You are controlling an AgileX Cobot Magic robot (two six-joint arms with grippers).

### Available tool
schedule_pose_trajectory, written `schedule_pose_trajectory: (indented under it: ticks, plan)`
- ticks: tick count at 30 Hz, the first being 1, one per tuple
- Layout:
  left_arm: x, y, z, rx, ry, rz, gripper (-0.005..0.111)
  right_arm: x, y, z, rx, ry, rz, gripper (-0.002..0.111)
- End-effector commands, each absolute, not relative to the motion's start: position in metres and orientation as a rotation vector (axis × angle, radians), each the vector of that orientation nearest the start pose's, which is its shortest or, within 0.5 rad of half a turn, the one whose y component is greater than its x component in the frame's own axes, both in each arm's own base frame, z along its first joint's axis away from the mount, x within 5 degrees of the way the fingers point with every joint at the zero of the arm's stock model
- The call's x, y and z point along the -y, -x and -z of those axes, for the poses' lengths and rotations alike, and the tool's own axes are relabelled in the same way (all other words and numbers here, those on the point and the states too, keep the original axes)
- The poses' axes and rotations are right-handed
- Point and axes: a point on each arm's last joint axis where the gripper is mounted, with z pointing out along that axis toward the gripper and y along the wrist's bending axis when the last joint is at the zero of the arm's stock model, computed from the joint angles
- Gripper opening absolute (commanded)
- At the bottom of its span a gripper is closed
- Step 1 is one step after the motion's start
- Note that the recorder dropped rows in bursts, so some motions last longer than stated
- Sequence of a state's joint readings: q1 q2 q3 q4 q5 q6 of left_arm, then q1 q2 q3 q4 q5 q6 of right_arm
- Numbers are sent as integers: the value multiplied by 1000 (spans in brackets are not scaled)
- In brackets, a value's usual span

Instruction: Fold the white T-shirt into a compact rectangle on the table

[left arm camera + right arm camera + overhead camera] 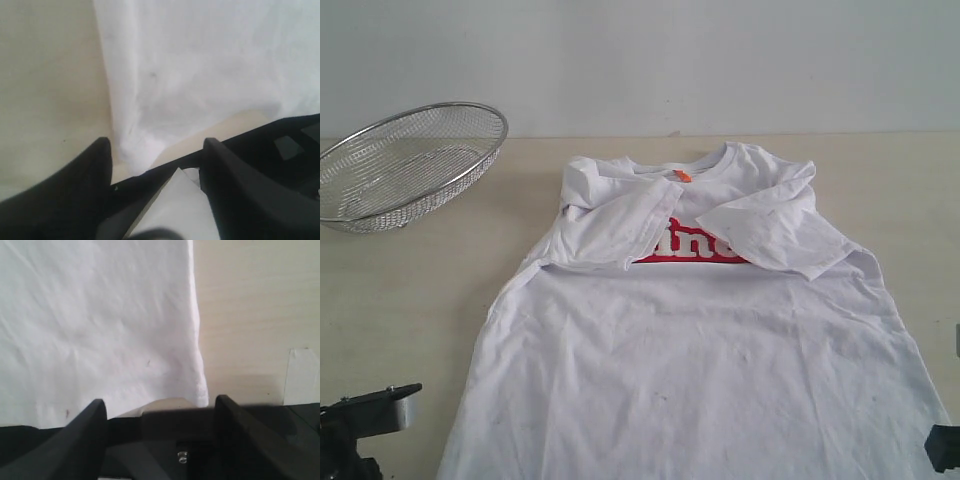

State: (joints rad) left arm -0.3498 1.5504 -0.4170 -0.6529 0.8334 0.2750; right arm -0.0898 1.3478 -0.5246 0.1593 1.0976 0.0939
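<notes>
Left end effector [156, 150] and right end effector [160, 405] are about half open — empty (near the white T-shirt [700, 360] hem).

The white T-shirt [700, 370] lies face up and spread flat on the pale beige tabletop [410, 290], collar at the far end, hem at the near edge. Both short sleeves are folded in across the chest, partly covering the red lettering [695, 247]. A small orange tag [682, 176] shows at the neck.

soft even light, faint shadow beside the basket [410, 165], blurry washed-out white t-shirt [210, 65] in wrist views
</notes>
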Motion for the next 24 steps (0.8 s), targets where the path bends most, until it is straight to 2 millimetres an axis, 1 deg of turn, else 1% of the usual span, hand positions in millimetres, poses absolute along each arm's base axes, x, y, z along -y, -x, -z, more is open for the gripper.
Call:
schedule_pose_trajectory:
  ticks: [1, 5, 12, 19, 24]
  plan:
    - [92, -137, -115, -3406, -210, 660, 52, 1, -154, -163, -3397, -446, -214, 55]
    - [92, -137, -114, -3413, -211, 651, 52, 1, -156, -154, -3450, -444, -216, 55]
    - [92, -137, -114, -3413, -211, 651, 52, 2, -163, -142, -3455, -417, -221, 55]
    - [92, -137, -115, -3418, -234, 647, 52, 4, -166, -140, -3426, -394, -178, 55]
    - [91, -137, -115, -3419, -237, 645, 52, 5, -167, -132, -3465, -416, -167, 55]
